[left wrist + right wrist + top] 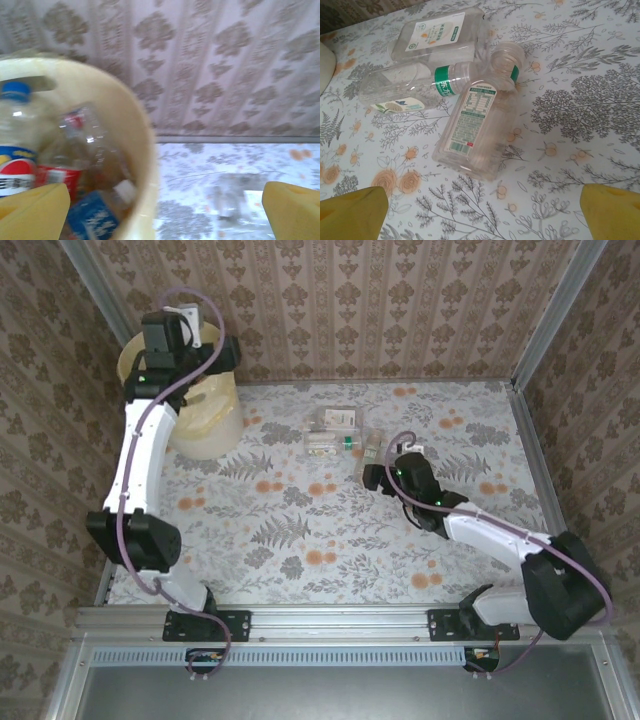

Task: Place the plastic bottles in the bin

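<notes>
The left jaws hang over the bin (pixel 137 130) at the far left corner of the surface (pixel 300 530). Their yellow pads (pixel 30 212) are spread wide with nothing between them, so they are released and empty. Several bottles lie inside the bin, among them one with a blue cap (pixel 15 135) and a red-labelled one (pixel 60 177).

Three bottles lie on their sides near the middle of the surface, close together. A squarish one with a white label (pixel 437 32) is farthest off, with a slim one with a green band (pixel 415 87) beside it. A flat-sided one with a printed label (pixel 475 125) is nearest, its neck right up against the green-banded one. The right jaws hover just beside this cluster, pads (pixel 612 212) wide apart, gripping nothing.

The task looks well along, with this cluster left to clear. The step in hand seems to be the right arm's pick-up of the nearest bottle. That calls for lowering the jaws across the bottle's narrower sides and closing without nudging its neighbours. Then comes a carry to the bin — well apart from here, so a hand-over to the left arm may be needed.
</notes>
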Robot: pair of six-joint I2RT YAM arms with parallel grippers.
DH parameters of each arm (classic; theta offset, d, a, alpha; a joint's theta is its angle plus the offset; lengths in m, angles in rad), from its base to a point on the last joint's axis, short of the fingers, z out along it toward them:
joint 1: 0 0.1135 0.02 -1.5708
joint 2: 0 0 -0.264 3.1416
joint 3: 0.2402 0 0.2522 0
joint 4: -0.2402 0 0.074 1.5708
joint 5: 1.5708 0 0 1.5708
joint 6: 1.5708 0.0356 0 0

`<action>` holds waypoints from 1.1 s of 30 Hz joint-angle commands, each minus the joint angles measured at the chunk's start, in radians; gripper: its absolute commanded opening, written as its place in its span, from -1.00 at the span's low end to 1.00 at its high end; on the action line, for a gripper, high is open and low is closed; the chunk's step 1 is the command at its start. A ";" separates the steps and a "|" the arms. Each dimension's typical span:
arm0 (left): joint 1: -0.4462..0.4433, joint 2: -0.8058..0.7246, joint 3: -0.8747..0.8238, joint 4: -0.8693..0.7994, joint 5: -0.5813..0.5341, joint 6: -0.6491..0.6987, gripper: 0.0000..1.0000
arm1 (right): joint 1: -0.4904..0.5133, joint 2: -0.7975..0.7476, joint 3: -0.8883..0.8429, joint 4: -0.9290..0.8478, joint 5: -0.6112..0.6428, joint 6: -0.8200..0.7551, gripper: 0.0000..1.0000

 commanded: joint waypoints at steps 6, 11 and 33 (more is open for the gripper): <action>-0.055 -0.168 -0.289 0.245 0.040 -0.178 1.00 | 0.027 0.243 0.196 -0.068 0.021 0.047 1.00; -0.054 -0.229 -0.382 0.236 -0.017 -0.186 1.00 | 0.054 0.380 0.313 -0.121 0.109 0.050 1.00; -0.050 -0.197 -0.344 0.153 0.054 -0.168 1.00 | 0.055 0.471 0.237 0.040 0.174 -0.002 0.22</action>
